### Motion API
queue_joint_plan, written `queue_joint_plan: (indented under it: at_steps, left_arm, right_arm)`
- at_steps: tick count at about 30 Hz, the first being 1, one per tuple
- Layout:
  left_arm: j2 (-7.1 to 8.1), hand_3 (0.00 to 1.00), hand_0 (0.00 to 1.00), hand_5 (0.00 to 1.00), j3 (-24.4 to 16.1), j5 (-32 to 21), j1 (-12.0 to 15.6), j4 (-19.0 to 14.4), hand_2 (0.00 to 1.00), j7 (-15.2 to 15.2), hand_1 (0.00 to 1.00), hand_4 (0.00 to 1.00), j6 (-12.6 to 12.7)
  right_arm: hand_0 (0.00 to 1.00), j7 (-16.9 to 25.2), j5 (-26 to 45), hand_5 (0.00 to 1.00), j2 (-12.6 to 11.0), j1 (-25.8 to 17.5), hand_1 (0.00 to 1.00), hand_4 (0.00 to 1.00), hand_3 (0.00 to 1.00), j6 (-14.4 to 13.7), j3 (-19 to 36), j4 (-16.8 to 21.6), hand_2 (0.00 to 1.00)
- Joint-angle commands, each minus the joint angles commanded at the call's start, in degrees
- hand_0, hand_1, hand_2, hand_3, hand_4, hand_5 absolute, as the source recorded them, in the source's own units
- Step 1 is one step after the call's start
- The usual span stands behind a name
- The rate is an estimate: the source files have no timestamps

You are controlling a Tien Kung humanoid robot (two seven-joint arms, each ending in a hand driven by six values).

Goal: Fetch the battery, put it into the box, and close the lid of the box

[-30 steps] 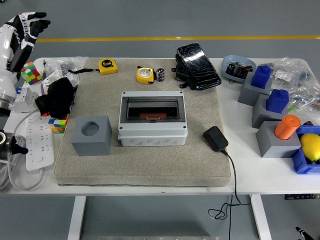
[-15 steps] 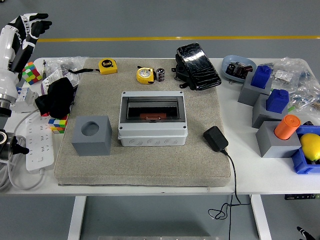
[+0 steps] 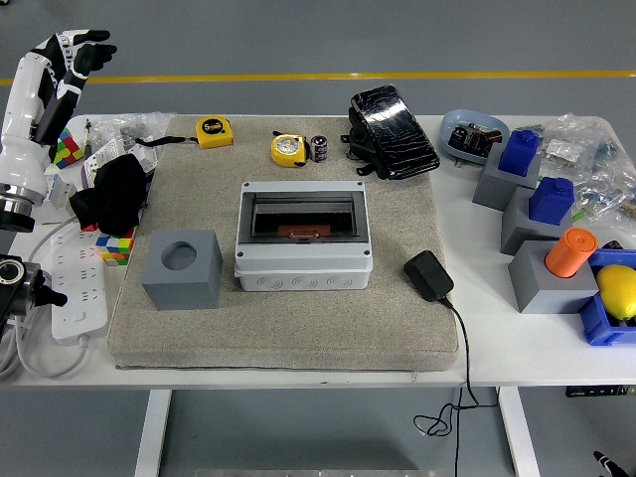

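Observation:
The battery (image 3: pixel 319 148), a small black cylinder with a white band, stands at the back of the grey mat (image 3: pixel 288 328) beside a yellow tape measure (image 3: pixel 288 149). The grey box (image 3: pixel 303 236) sits mid-mat with its dark see-through lid down over a brown part inside. My left hand (image 3: pixel 79 52) is raised at the far left, well above and left of the mat, fingers spread and holding nothing. Only a tip of the right hand shows, at the bottom right corner.
A grey cube with a round hole (image 3: pixel 182 268) sits left of the box. A black adapter (image 3: pixel 428 275) with cable lies to its right, a black pedal (image 3: pixel 393 131) behind. A power strip (image 3: pixel 79 283), Rubik's cubes and grey and blue blocks crowd both table sides.
My left hand and forearm have shifted a little to the right. Nothing on the table has moved.

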Motion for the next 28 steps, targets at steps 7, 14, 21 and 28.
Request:
queue_joint_plan:
  at_steps: [7, 14, 21, 28]
  left_arm:
    - [0.09, 0.719, 0.691, 0.998, 0.2, -0.4, -0.4, -0.3, 0.688, -0.3, 0.7, 0.998, -0.3]
    - [-0.11, 0.719, 0.69, 0.998, 0.3, -0.5, -0.9, -0.3, 0.699, -0.6, 0.701, 0.998, -0.2]
    - [-0.11, 0.72, 0.69, 0.998, 0.5, -0.5, -0.9, -0.4, 0.698, -0.3, 0.701, 0.998, -0.5]
    - [-0.09, 0.72, 0.69, 0.998, 0.4, -0.4, -0.8, -0.5, 0.699, -0.1, 0.701, 0.998, -0.7]
  right_arm:
    - [0.663, 0.1, 0.2, 0.467, -0.1, 0.4, 0.61, 0.952, 0.55, 0.1, 0.0, 0.0, 0.604]
    - [0.663, 0.0, 0.4, 0.467, -0.3, 0.8, 0.61, 0.952, 0.55, 0.3, -0.1, 0.0, 0.605]
    - [0.663, -0.1, 0.3, 0.467, -0.3, 0.7, 0.61, 0.952, 0.55, 0.3, 0.0, 0.0, 0.604]
    - [0.663, 0.0, 0.2, 0.467, -0.3, 0.7, 0.611, 0.952, 0.55, 0.3, 0.1, 0.0, 0.604]
